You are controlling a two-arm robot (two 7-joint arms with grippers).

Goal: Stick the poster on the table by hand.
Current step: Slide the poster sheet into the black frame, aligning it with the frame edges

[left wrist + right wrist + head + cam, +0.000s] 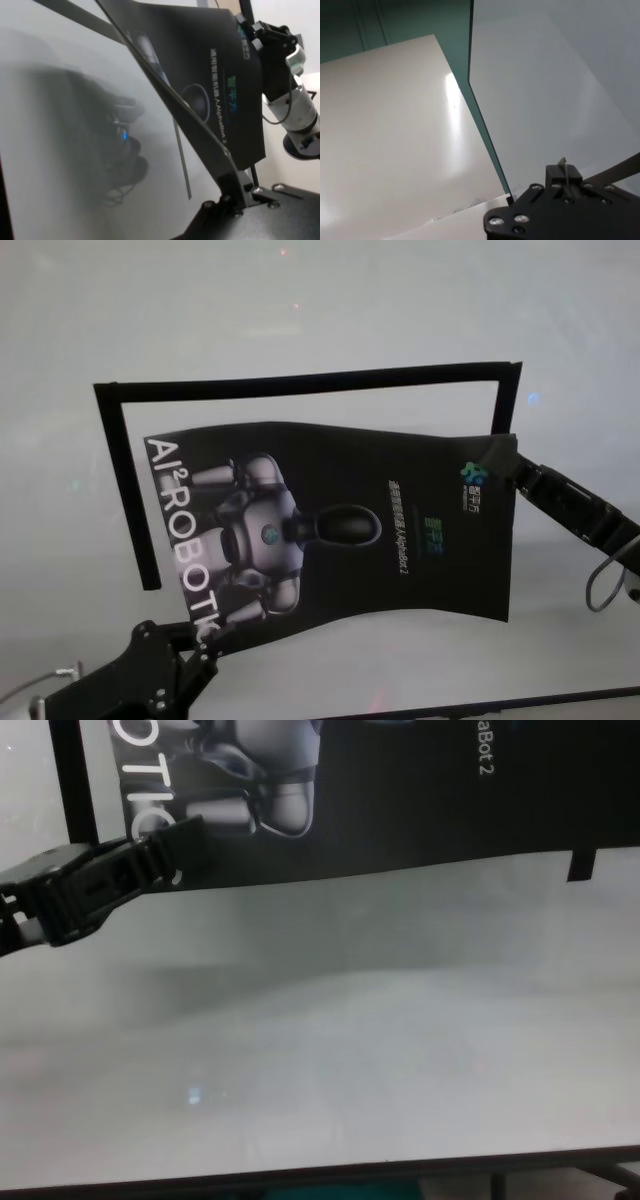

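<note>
Above table (300,300): poster (400,540), left gripper (200,640) clamping near-left corner, right gripper (505,468) clamping far-right corner.

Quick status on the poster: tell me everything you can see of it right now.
The poster is a thin, flexible black sheet printed with a silver-grey robot, white "AI² ROBOTIC" lettering and smaller text. It hangs bowed above the table, inside a frame of black strips. The left gripper pinches its near-left corner; the right gripper pinches the far-right corner. It does not look pressed flat yet.
</note>
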